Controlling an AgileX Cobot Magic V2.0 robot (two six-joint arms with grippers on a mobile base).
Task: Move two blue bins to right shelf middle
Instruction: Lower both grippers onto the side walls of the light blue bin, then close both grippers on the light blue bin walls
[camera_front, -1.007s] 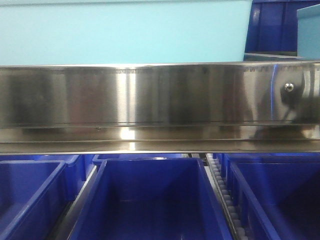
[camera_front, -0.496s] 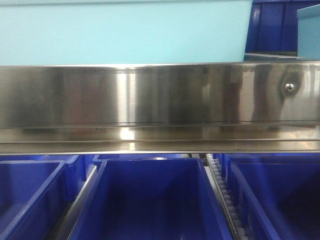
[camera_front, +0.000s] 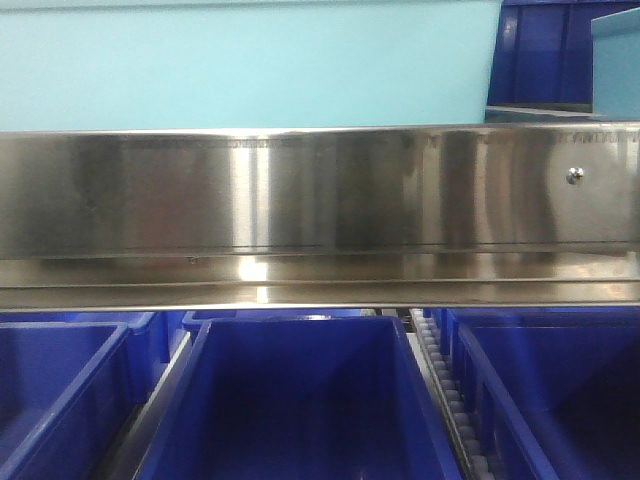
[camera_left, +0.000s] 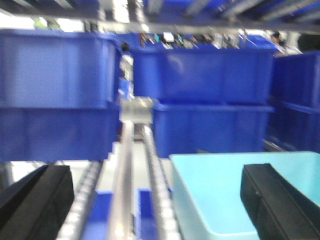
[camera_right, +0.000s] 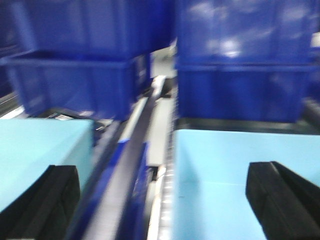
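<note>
Steel shelf rail (camera_front: 320, 200) crosses above the middle blue bin (camera_front: 300, 400).

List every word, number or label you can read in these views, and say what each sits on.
No text is readable in any view.
Rail: faint etched marks along its top edge, too faint to read.
Label, white, behind the cyan bin: too blurred to read.
</note>
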